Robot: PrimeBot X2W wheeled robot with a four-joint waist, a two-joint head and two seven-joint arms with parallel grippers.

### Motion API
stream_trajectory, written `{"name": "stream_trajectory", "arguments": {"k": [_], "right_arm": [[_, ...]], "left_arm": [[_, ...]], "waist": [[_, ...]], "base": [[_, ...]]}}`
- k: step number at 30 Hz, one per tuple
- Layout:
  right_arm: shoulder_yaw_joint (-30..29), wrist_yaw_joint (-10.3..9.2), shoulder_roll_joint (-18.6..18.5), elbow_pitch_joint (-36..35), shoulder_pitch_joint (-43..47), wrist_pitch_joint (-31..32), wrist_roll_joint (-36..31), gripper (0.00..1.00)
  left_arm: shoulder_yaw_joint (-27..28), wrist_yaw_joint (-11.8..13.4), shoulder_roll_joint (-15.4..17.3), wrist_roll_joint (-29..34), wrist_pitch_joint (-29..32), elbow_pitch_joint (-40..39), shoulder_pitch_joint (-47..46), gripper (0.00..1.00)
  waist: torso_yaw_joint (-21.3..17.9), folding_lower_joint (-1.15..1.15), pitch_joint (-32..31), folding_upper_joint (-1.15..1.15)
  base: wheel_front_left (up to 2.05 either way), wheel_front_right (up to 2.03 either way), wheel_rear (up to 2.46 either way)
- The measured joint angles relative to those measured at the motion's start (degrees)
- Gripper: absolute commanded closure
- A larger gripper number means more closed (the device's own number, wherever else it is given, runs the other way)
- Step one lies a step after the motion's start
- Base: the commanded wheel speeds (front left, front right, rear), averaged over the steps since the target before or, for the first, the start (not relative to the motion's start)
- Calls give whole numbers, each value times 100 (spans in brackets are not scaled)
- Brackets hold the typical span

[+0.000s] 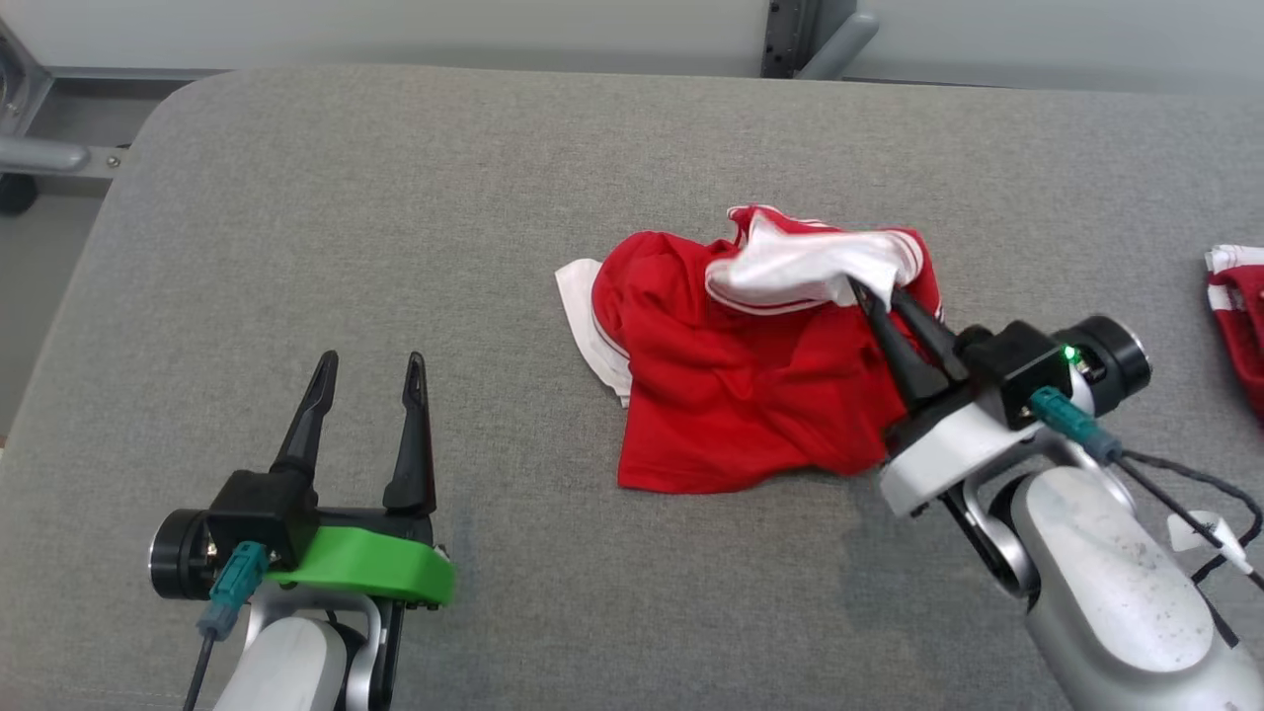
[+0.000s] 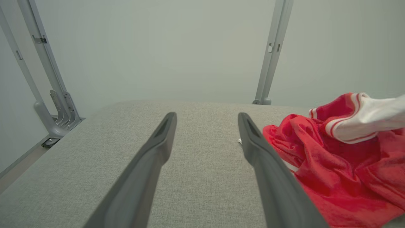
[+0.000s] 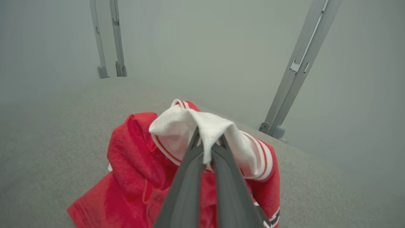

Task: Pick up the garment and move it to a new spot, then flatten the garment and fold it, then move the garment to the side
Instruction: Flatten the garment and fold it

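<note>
My left pincer [image 1: 372, 357] hovered at my lower left, its two long dark fingers [image 1: 308, 420] spread wide apart and pointing straight ahead of me. My pale right forearm [image 1: 1106, 583] rose from my lower right and slanted forward and inward. My right pincer [image 1: 876, 291] pointed toward my left, its fingers pressed tight together, and it pinched a white fold of the red-and-white garment [image 1: 750, 395] between the tips.
</note>
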Motion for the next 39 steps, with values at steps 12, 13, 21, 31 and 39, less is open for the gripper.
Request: {"name": "stream_trajectory", "arguments": {"k": [12, 13, 21, 31, 39], "right_arm": [[-2413, 0, 209, -635, 923, 538, 386, 100], [-2622, 0, 263, -503, 1083, 541, 425, 100], [-3183, -1, 659, 1014, 1590, 324, 706, 100], [-2856, -1, 556, 1655, 1259, -326, 1072, 0], [-2625, -1, 535, 311, 1517, -512, 871, 0]], "left_arm": [[-23, 9, 59, 0, -32, -19, -59, 0], [-30, 9, 58, 2, -33, -23, -71, 0], [-74, 23, 78, 32, -23, -42, -142, 0], [-46, 94, 180, 30, 29, -133, -141, 0], [52, 227, 257, -10, 25, -243, 88, 0]], "waist": [[-424, 0, -31, 0], [-430, 0, -13, 0], [-477, 0, 122, 0], [-612, 0, 29, 0], [-735, 0, -199, 0]], "base": [[0, 0, 0], [0, 0, 0], [0, 0, 0], [0, 0, 0], [0, 0, 0]]}}
